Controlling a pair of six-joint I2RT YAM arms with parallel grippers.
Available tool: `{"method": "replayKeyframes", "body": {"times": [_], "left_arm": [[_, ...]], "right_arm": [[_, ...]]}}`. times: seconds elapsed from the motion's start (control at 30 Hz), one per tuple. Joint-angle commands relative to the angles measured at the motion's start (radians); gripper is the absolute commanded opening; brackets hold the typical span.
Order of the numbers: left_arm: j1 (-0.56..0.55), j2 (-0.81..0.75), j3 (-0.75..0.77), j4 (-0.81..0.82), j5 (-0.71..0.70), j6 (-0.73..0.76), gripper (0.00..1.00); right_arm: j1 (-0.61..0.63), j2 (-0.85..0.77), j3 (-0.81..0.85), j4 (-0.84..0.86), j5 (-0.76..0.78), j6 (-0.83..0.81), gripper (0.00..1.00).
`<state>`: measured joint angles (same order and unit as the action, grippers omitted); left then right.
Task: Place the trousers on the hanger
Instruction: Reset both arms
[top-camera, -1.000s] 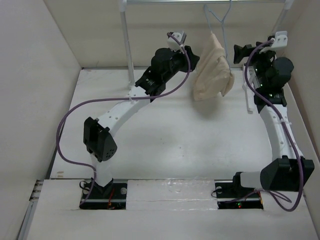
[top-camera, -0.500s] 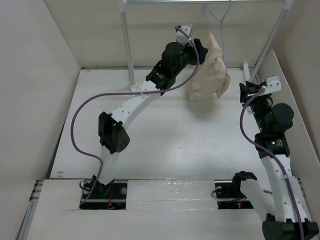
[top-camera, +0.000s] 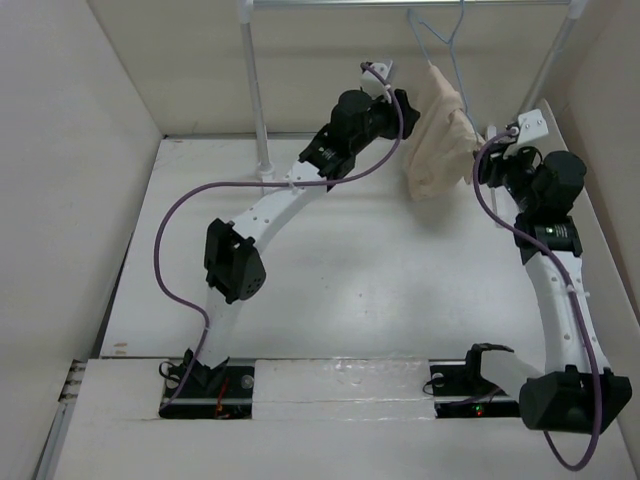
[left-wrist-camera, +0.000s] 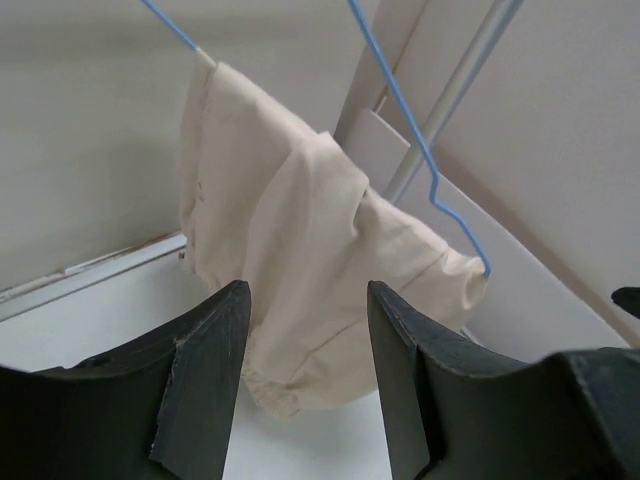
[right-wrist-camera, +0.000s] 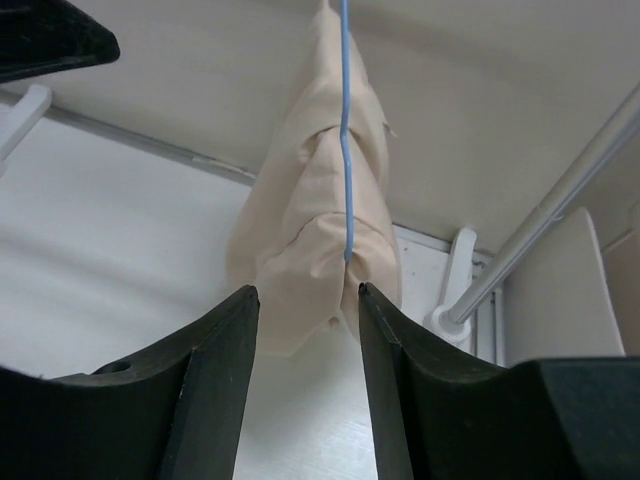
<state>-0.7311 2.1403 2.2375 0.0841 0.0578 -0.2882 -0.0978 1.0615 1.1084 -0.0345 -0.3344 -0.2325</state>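
Observation:
The beige trousers hang bunched and draped over the thin blue wire hanger, which hooks on the rack bar at the back right. My left gripper is just left of them, open, with nothing between its fingers. In the left wrist view the trousers and the hanger lie beyond the left gripper. My right gripper is close on the right side, open and empty. In the right wrist view the trousers and the hanger hang ahead of the right gripper.
A white rack stands at the back: left pole, slanted right pole and its foot on the table. A white panel leans at the right wall. Walls close in on the left and back.
The left arm reached further back and right toward the trousers. The right arm dropped back, then moved in beside them. The trousers swung left, then right on the hanger.

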Motion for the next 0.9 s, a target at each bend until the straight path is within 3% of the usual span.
{"method": "replayKeyframes", "body": {"times": [0.0, 0.07, 0.1, 0.13, 0.27, 0.3, 0.33, 0.4, 0.43, 0.5, 0.73, 0.87], "left_arm": [[0.009, -0.085, -0.093, 0.068, 0.056, 0.014, 0.47], [0.009, -0.152, -0.218, 0.135, 0.053, 0.009, 0.49], [0.009, -0.169, -0.295, 0.207, 0.053, 0.008, 0.64], [0.009, -0.186, -0.32, 0.223, 0.057, 0.012, 0.73], [0.009, -0.294, -0.41, 0.187, 0.053, -0.009, 0.85], [0.009, -0.339, -0.54, 0.233, 0.054, -0.022, 0.99], [0.009, -0.393, -0.631, 0.28, 0.027, -0.031, 0.99], [0.009, -0.568, -0.883, 0.441, -0.009, -0.055, 0.99], [0.009, -0.623, -0.885, 0.477, -0.038, -0.055, 0.99], [0.009, -0.756, -1.079, 0.512, -0.119, -0.062, 0.99], [-0.001, -0.945, -1.262, 0.511, -0.19, -0.043, 0.99], [-0.001, -0.933, -1.268, 0.48, -0.222, -0.042, 0.99]], "right_arm": [[-0.003, -0.044, 0.036, 0.015, -0.06, -0.004, 0.51], [0.007, -0.078, 0.018, 0.016, -0.029, -0.002, 0.53], [0.018, -0.092, 0.011, 0.007, -0.016, -0.002, 0.54], [0.018, -0.106, 0.002, -0.001, -0.003, -0.002, 0.57], [0.027, -0.207, -0.044, -0.062, 0.011, -0.011, 0.73], [0.027, -0.28, -0.067, -0.076, 0.024, -0.01, 0.75], [0.027, -0.319, -0.091, -0.082, 0.044, -0.008, 1.0], [0.027, -0.424, -0.136, -0.14, 0.116, -0.022, 1.0], [0.027, -0.455, -0.146, -0.162, 0.139, -0.033, 1.0], [0.049, -0.504, -0.154, -0.243, 0.231, -0.056, 1.0], [0.106, -0.584, -0.223, -0.229, 0.232, -0.042, 1.0], [0.106, -0.589, -0.24, -0.223, 0.216, -0.036, 1.0]]}}
